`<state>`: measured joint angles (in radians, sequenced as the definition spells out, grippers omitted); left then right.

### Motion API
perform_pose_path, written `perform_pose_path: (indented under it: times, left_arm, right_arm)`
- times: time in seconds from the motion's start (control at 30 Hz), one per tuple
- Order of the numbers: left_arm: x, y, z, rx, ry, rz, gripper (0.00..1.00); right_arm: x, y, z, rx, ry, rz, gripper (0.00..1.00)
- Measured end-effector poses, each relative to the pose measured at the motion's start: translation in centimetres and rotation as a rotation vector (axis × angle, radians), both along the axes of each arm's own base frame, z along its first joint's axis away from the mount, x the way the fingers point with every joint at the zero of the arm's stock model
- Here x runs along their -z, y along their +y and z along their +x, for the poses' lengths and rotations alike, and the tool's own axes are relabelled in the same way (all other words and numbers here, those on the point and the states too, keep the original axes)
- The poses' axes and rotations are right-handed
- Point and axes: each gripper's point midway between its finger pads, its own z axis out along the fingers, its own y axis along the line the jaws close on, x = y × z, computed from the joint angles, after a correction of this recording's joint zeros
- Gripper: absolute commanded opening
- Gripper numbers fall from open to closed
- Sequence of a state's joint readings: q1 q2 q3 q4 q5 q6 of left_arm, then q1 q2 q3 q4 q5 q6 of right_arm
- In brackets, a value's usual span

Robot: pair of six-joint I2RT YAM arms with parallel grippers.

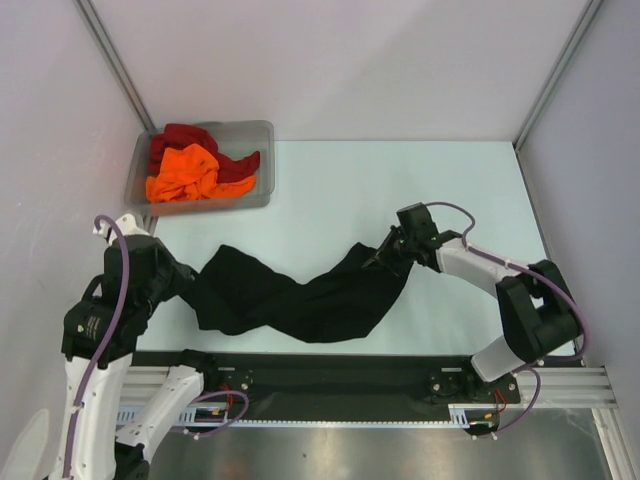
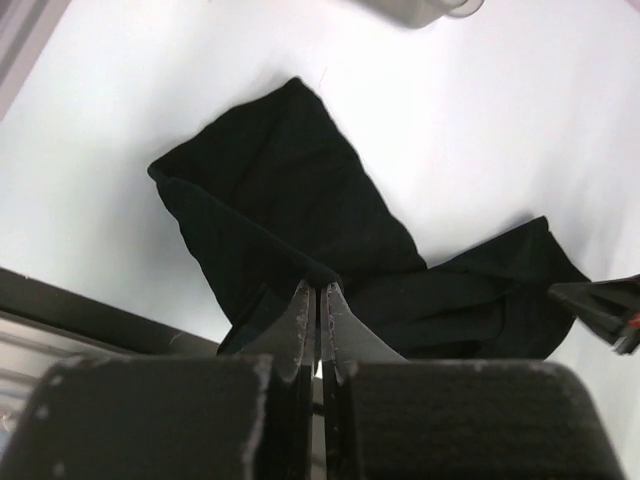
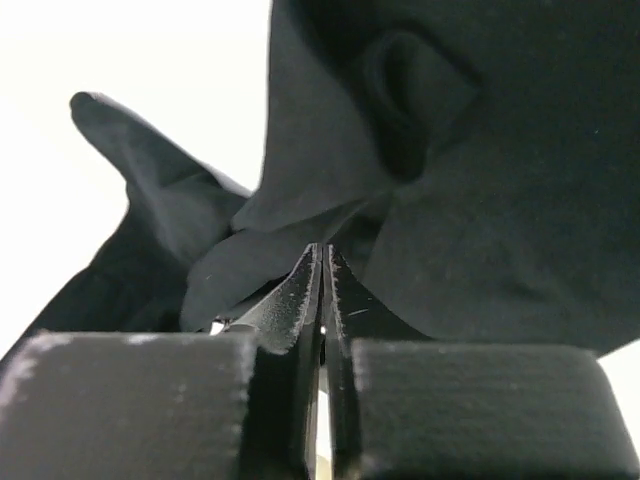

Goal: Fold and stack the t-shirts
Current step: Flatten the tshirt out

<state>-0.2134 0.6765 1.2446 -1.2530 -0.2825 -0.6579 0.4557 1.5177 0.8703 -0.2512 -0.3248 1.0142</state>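
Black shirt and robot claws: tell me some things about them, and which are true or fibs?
The left claw is shut on the black shirt. True.
The right claw is open and empty. False: it is empty, but shut.
The orange shirt lies in the bin. True.
The dark red shirt lies on the table. False: it is in the bin.
The black shirt is neatly folded. False: it lies rumpled between the claws.

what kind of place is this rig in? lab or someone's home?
Likely a lab robot cell, not a home: blank walls in metal framing, arms bolted to a rail, a black shirt held by one of them, more shirts in a bin.
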Motion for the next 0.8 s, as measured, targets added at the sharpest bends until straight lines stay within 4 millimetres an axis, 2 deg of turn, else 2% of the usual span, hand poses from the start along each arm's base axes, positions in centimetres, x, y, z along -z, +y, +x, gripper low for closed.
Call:
perform_pose_path:
  times: [0.03,0.07,0.13,0.23,0.4,0.5,0.8]
  left_arm:
    - [-0.4,0.0,0.4,0.008,-0.004,0.011,0.0]
    - [-0.8,0.0,0.6,0.012,-0.011,0.016,0.0]
    - [-1.4,0.0,0.9,0.021,-0.025,0.025,0.0]
    - [-1.7,0.0,1.1,0.031,-0.039,0.034,0.0]
    - [-1.7,-0.3,1.1,0.05,-0.038,0.033,0.0]
    - [-1.8,-0.5,1.0,0.06,-0.038,0.028,0.0]
    - [-3.0,-0.5,1.1,0.068,-0.069,0.028,0.0]
  right_arm:
    - [0.6,0.2,-0.1,0.002,0.016,-0.001,0.18]
    - [1.2,0.5,-0.3,0.002,0.031,0.0,0.28]
    - [1.9,1.2,-0.9,-0.002,0.049,0.008,0.3]
    - [2.6,2.4,-1.4,-0.008,0.064,0.026,0.29]
    - [2.4,4.0,-1.6,-0.01,0.054,0.057,0.24]
    - [2.4,4.2,-1.4,0.009,0.054,0.073,0.27]
    - [4.3,3.7,-2.0,0.054,0.101,0.07,0.29]
